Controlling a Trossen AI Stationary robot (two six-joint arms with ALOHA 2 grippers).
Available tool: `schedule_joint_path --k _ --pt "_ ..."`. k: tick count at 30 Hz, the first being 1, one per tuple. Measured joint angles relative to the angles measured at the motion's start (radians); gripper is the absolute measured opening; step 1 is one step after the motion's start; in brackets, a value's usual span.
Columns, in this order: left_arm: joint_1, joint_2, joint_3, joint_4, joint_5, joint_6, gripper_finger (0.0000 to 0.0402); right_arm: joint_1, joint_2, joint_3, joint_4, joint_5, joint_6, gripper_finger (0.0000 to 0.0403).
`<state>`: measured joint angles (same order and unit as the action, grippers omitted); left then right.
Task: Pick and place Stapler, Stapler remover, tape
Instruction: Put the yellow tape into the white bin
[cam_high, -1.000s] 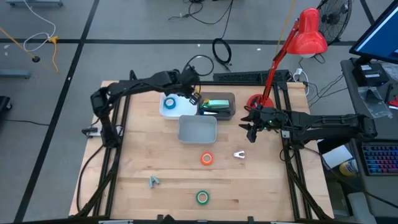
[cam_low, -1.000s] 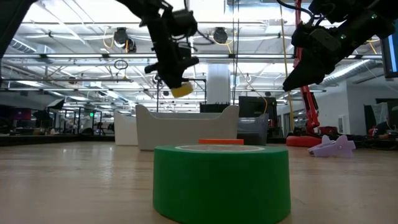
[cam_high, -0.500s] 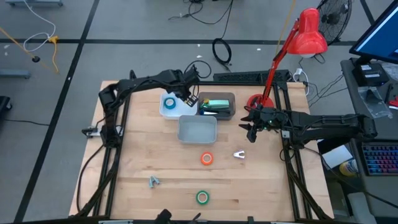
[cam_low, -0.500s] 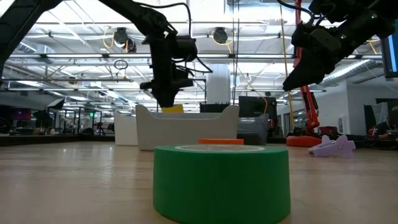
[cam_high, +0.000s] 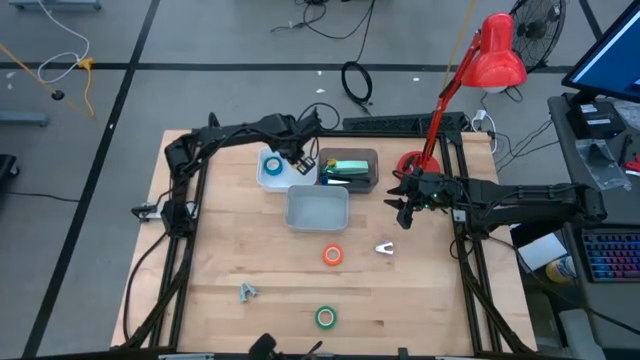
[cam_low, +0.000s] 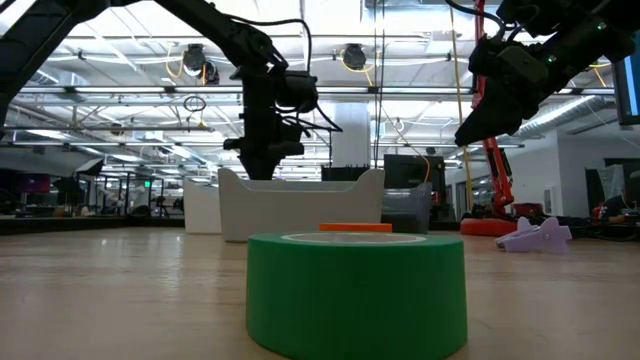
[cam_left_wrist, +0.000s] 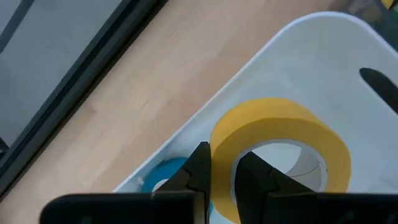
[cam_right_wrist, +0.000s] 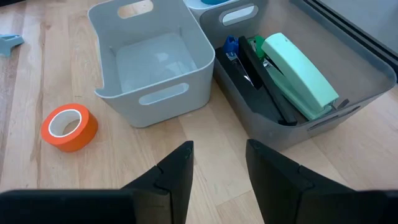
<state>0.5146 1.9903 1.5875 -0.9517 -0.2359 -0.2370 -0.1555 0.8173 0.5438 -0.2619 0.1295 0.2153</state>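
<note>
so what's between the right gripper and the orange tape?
Only bare wood. In the right wrist view nothing lies between the right gripper and the orange tape; the pale grey bin sits beyond that stretch.

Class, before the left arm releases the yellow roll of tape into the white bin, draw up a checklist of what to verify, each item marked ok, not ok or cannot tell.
1. Left gripper shut on the wall of the yellow ring-shaped roll of tape: ok.
2. Yellow roll over the white plastic bin: ok.
3. Roll resting on the bin floor: cannot tell.
4. Blue roll of tape already in that bin, beside the yellow one, not under it: ok.
5. Right gripper open, hanging apart from the bins near the table's right side: ok.
6. Orange roll of tape and green roll of tape binned: not ok, both lie on the wooden table.
</note>
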Motion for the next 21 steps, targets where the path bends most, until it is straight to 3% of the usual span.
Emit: schedule_joint_path --k 14,21 --pt "0.009 0.0 -0.099 0.098 -0.013 0.026 0.0039 0.0 0.0 0.0 0.0 0.0 0.0 0.0139" --pt "-0.011 0.0 -0.155 0.147 -0.131 0.06 0.0039 0.0 0.0 0.0 0.0 0.0 0.0 0.0139"
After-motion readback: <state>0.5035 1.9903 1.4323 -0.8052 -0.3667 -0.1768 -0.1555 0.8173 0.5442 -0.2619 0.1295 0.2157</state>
